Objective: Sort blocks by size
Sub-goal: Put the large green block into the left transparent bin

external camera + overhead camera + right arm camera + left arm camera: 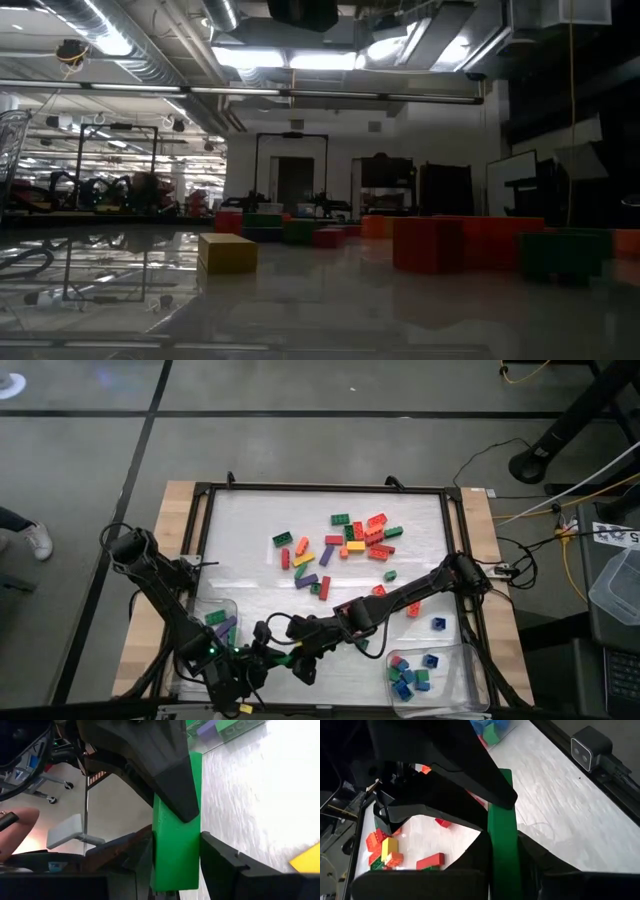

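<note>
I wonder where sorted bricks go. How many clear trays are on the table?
2. One tray sits in the overhead picture's lower left, beside the left arm, with long green and purple bricks. The other sits lower right, with small mostly blue bricks.

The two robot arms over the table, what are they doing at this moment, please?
Both arms meet near the front middle of the table, and both tools are at one long green block at the same time: the left tool grips it and the right tool is partly open around it, which looks like a handover. A loose pile of blocks still lies unsorted on the table. The front left tray holds long blocks, and the front right tray holds small, mostly blue ones.
</note>
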### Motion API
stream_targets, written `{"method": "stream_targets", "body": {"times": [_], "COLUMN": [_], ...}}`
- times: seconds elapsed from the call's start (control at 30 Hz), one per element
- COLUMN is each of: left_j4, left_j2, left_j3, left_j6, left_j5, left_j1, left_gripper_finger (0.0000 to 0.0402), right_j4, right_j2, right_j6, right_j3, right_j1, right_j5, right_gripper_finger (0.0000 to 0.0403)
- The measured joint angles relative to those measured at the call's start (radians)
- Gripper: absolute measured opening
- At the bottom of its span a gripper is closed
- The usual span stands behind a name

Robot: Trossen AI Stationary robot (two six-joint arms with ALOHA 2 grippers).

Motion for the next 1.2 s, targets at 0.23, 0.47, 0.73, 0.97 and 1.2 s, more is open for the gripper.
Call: {"method": "stream_targets", "body": {"times": [0.23,0.47,0.73,0.97,1.2], "left_j4": [0.001,-0.07,-0.169,-0.271,-0.556], "left_j2": [-0.006,-0.006,-0.008,-0.019,-0.055], "left_j3": [0.009,0.042,0.043,0.049,0.166], "left_j6": [-0.006,-0.06,-0.208,-0.332,-0.691], "left_j5": [0.018,0.043,0.128,0.223,0.327], "left_j1": [-0.017,-0.045,-0.053,-0.074,-0.136], "left_gripper_finger": [0.0042,0.0042,0.0042,0.0042,0.0046], "right_j4": [0.012,0.025,0.006,-0.018,-0.152], "right_j2": [0.0,0.0,-0.002,-0.002,0.005], "right_j6": [-0.007,-0.027,-0.037,-0.037,-0.115], "right_j3": [0.0,0.0,0.001,0.001,0.0], "right_j1": [-0.007,-0.008,-0.006,-0.009,-0.011], "right_j5": [-0.075,-0.103,-0.14,-0.067,0.138], "right_gripper_finger": [0.0143,0.0143,0.0142,0.0142,0.0143]}}
